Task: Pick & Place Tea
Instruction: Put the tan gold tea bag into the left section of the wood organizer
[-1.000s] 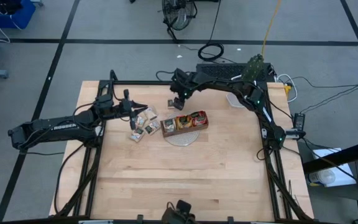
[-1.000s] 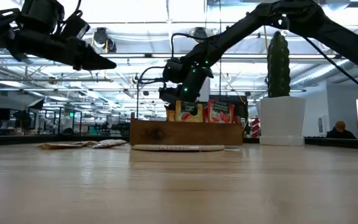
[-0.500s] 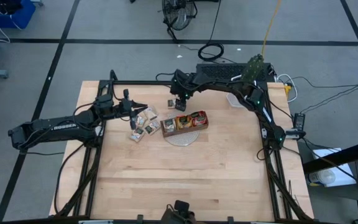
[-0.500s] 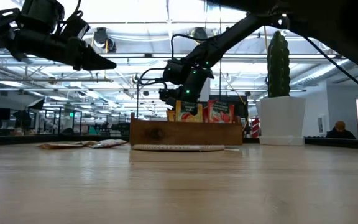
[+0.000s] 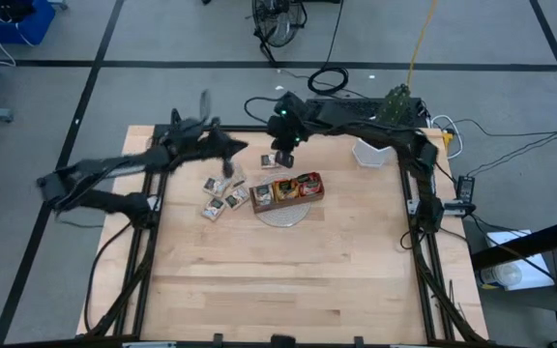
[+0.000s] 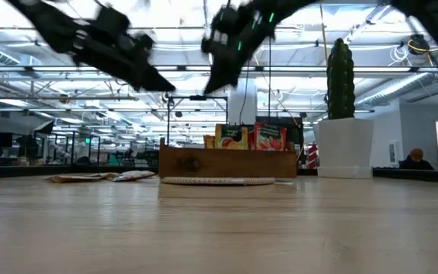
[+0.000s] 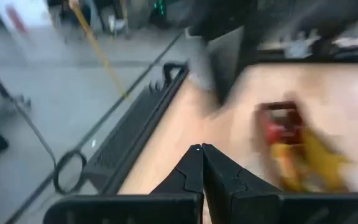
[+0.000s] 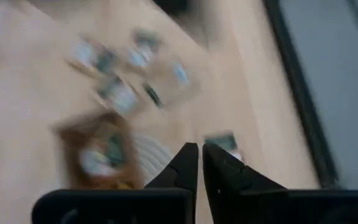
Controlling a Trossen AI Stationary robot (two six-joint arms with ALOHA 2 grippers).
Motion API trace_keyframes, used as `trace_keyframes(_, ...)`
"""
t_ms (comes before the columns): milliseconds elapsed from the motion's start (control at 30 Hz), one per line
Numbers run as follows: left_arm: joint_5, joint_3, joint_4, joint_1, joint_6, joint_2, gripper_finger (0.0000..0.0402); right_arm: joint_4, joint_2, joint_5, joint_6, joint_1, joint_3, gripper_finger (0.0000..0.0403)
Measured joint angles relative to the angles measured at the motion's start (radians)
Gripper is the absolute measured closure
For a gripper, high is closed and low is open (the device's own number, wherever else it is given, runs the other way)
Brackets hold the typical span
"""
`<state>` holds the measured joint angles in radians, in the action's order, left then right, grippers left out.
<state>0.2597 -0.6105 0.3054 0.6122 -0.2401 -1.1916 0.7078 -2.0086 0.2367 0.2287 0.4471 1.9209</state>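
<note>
I've got both arms up off the table. My left gripper [image 5: 228,160] hangs above the far-left part of the table, fingers pinched together with nothing between them; the wrist view shows the two tips touching. Just below and beside it lies the loose cluster of pale beige sachets [image 5: 222,192], flat on the wood, clear of the fingers.

My right gripper [image 5: 285,155] sits over the far edge, jaws closed to a narrow slit and empty. One lone pale sachet [image 5: 284,160] lies on the table close under it, apart from the cluster and just behind the wooden tray [image 5: 262,197].

The tray rests on a round pale mat [image 5: 283,215] near the table's middle. In the low view I see an orange-yellow sachet [image 6: 232,137] and a red sachet [image 6: 270,137] standing upright in it, side by side. Both grippers hang well above the tray's rim there.

A white pot with a cactus [image 6: 340,68] stands at the far right, close beside the right arm.
</note>
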Motion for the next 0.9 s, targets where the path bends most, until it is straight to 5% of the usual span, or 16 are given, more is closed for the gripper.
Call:
trace_keyframes(100, 0.041, -0.151, -0.085, 0.052, -0.020, -0.208, 0.0395, 0.013, 0.116, 0.003, -0.011, -0.032, 0.001, 0.0391)
trace_keyframes(200, 0.045, -0.372, -0.393, 0.056, -0.125, -0.398, 0.0398, 0.050, 0.222, -0.001, -0.002, -0.059, 0.002, 0.0397)
trace_keyframes(433, -0.214, -0.799, -0.897, -0.033, -0.262, -0.729, 0.0309, 0.051, 0.393, 0.001, 0.071, -0.095, 0.000, 0.0381)
trace_keyframes(667, -0.195, -0.873, -0.903, -0.065, -0.293, -0.787, 0.0191, -0.031, 0.556, 0.000, 0.081, -0.062, -0.222, 0.0304)
trace_keyframes(900, -0.157, -0.873, -0.898, -0.076, -0.271, -0.814, 0.0140, -0.365, 0.760, 0.000, 0.087, -0.021, -0.622, 0.0236)
